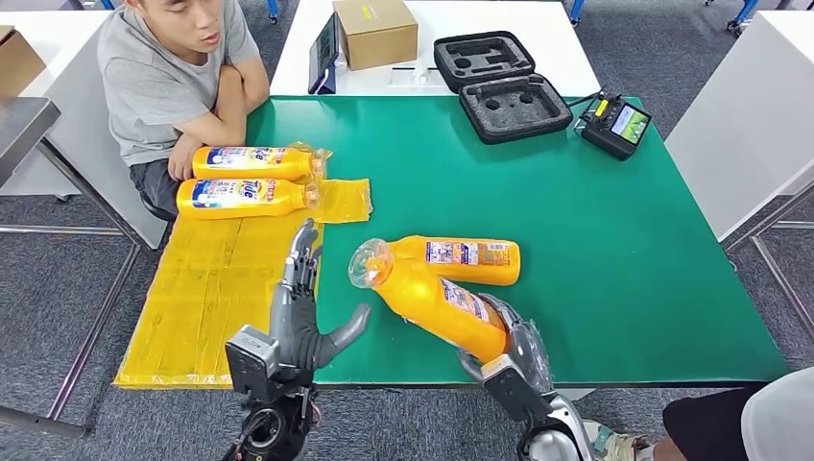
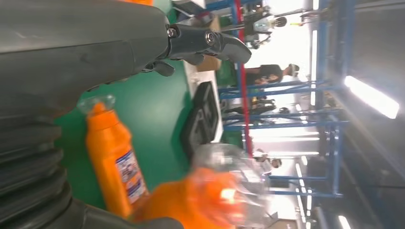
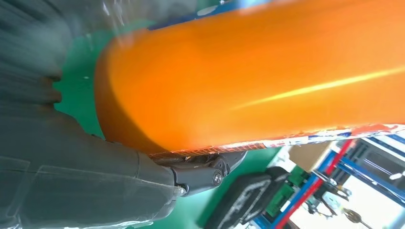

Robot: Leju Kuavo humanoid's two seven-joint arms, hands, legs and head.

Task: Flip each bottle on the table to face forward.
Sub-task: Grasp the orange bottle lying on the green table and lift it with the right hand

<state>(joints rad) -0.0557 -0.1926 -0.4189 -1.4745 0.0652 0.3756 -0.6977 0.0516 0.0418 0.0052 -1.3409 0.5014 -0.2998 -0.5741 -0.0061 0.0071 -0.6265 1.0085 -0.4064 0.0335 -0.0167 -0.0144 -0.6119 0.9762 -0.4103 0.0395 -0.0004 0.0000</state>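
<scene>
Head view: a green table [image 1: 595, 240] carries a yellow sheet [image 1: 211, 288] at its left edge, where two orange bottles [image 1: 245, 179] lie side by side beside a seated person [image 1: 173, 77]. Near the table's front, the right hand [image 1: 509, 351] grips a tilted orange bottle [image 1: 437, 298] by its base, its clear cap raised over the table; another bottle [image 1: 466, 261] lies flat just behind it. The left hand [image 1: 302, 307] hovers nearby, fingers spread, holding nothing.
</scene>
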